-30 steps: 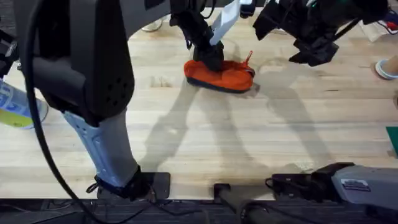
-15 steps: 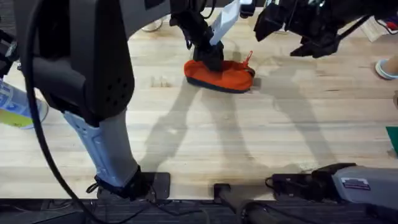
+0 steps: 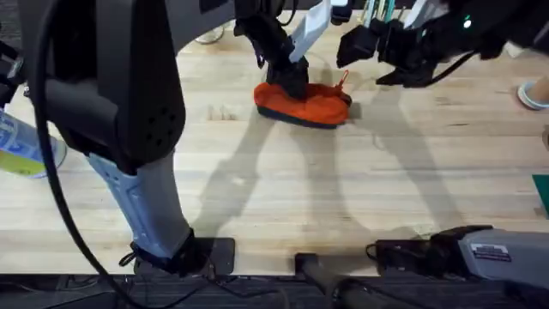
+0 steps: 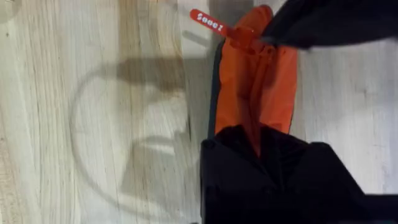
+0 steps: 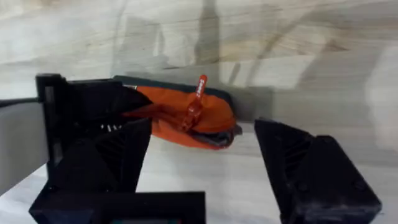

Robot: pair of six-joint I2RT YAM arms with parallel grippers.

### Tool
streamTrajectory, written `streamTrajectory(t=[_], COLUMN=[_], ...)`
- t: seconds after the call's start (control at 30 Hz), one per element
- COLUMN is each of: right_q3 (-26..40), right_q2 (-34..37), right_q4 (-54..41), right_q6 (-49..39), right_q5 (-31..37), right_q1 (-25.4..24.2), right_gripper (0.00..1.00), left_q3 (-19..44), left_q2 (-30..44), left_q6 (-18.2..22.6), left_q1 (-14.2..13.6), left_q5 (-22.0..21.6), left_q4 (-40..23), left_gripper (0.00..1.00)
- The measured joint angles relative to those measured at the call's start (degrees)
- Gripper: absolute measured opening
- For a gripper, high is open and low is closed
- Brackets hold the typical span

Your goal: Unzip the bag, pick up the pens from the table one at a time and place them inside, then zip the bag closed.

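The desk (image 3: 283, 189) is a wide top of pale wood with long plank lines running across it. Soft grey shadows of the two arms fall over the middle of it.

The bag (image 3: 302, 103) lies on the wood close to the far edge, about halfway along it. It is orange with a dark blue band low down, and a small red pull tag (image 3: 344, 81) sticks up at its right end. In the left wrist view the bag (image 4: 255, 81) runs away from the fingers, and the tag (image 4: 207, 20) has white letters on it.

The left gripper (image 3: 290, 79) comes down on the middle of the bag. Its black fingers (image 4: 273, 168) are closed on the orange cloth — the fabric bunches up between them.

The right gripper (image 3: 364, 47) hangs in the air over the far edge, just to the right of the tag and not touching the bag. Its two black fingers (image 5: 314, 168) stand wide apart with bare wood between them.

At the left edge of the desk stands a clear bottle (image 3: 26, 146) with a blue and yellow label. At the right edge there is a small round thing (image 3: 533, 93) — too cut off to tell what it is. Dark arm bases and cables run along the near edge.
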Motion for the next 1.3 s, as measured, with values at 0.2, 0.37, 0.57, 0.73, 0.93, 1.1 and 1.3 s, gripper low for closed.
streamTrajectory(t=[0.2, 0.37, 0.57, 0.73, 0.93, 1.1, 1.3], right_q3=[-5.31, -8.82, -9.93, -9.93, -9.93, -9.93, -9.93], right_q2=[0.0, 0.11, 2.75, 4.38, 5.09, 5.09, 5.07], right_q4=[9.73, 13.09, 15.6, 17.14, 18.71, 18.68, 18.05], right_q6=[0.21, 0.22, 0.44, 0.87, 1.07, 1.07, 1.27], right_q5=[-0.79, -1.35, -1.4, -1.4, -1.42, -1.4, -1.41], right_q1=[0.0, 0.0, 0.45, 2.54, 4.11, 4.13, 4.13], right_gripper=[0.995, 0.995, 0.995, 0.996, 0.995, 0.937, 0.679], left_q3=[0.0, 0.0, 0.0, 0.0, 0.0, 0.0, 0.0], left_q2=[0.0, 0.0, 0.0, 0.0, 0.0, 0.0, 0.0], left_q6=[0.0, 0.0, 0.0, 0.01, 0.0, 0.02, 0.02], left_q1=[0.0, 0.0, 0.0, 0.0, 0.0, 0.0, 0.0], left_q5=[0.02, 0.0, 0.0, 0.02, 0.01, 0.02, 0.0], left_q4=[0.0, 0.0, 0.0, 0.0, 0.0, 0.0, 0.0], left_gripper=[0.042, 0.042, 0.042, 0.042, 0.042, 0.042, 0.042])
